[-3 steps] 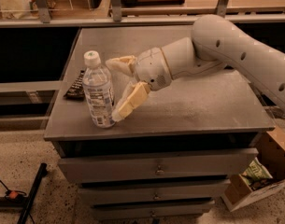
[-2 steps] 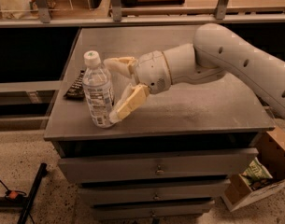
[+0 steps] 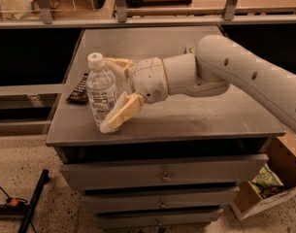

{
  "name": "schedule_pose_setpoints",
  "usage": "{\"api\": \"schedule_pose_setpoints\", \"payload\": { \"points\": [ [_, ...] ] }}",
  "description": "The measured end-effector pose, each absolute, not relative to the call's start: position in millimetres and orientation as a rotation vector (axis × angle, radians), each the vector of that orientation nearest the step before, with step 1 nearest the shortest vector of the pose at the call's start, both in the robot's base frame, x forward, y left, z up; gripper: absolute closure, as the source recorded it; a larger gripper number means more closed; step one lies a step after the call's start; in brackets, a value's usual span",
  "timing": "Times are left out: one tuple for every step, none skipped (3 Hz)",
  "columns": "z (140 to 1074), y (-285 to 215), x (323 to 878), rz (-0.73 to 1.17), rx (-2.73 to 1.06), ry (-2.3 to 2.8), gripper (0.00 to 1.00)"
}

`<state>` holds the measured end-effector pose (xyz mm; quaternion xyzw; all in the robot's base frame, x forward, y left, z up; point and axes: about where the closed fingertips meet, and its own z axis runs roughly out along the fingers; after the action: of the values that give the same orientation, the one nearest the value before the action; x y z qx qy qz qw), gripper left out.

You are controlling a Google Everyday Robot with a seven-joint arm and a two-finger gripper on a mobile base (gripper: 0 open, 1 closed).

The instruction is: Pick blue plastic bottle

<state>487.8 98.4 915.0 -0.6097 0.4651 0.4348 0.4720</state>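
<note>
The blue plastic bottle point(image 3: 101, 95), clear with a white cap and a printed label, stands upright near the front left of the grey cabinet top point(image 3: 196, 115). My gripper point(image 3: 112, 90) reaches in from the right at bottle height. One cream finger point(image 3: 120, 112) lies in front of the bottle's lower body. The other finger point(image 3: 116, 63) shows behind its shoulder. The jaws are open and straddle the bottle, which still stands on the top.
A dark flat packet point(image 3: 79, 87) lies just left of the bottle near the left edge. A small green item point(image 3: 189, 49) peeks out behind the arm. A cardboard box with a green bag point(image 3: 265, 182) sits on the floor at right. A black stand leg point(image 3: 32, 205) lies at lower left.
The gripper has moved left toward the bottle, so its fingers now sit on either side of it. The bottle has not moved.
</note>
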Motion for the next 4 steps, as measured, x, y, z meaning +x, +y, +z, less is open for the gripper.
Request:
{"api": "schedule_pose_setpoints", "payload": {
  "points": [
    [914.5,106.3,484.7,1.075,-1.49,1.121,0.18],
    [914.0,109.5,481.7,1.112,-1.477,1.097,0.41],
    [911.3,108.4,477.5,1.158,-1.476,1.084,0.65],
    [913.3,103.4,478.3,1.174,-1.474,1.08,0.88]
  ]
}}
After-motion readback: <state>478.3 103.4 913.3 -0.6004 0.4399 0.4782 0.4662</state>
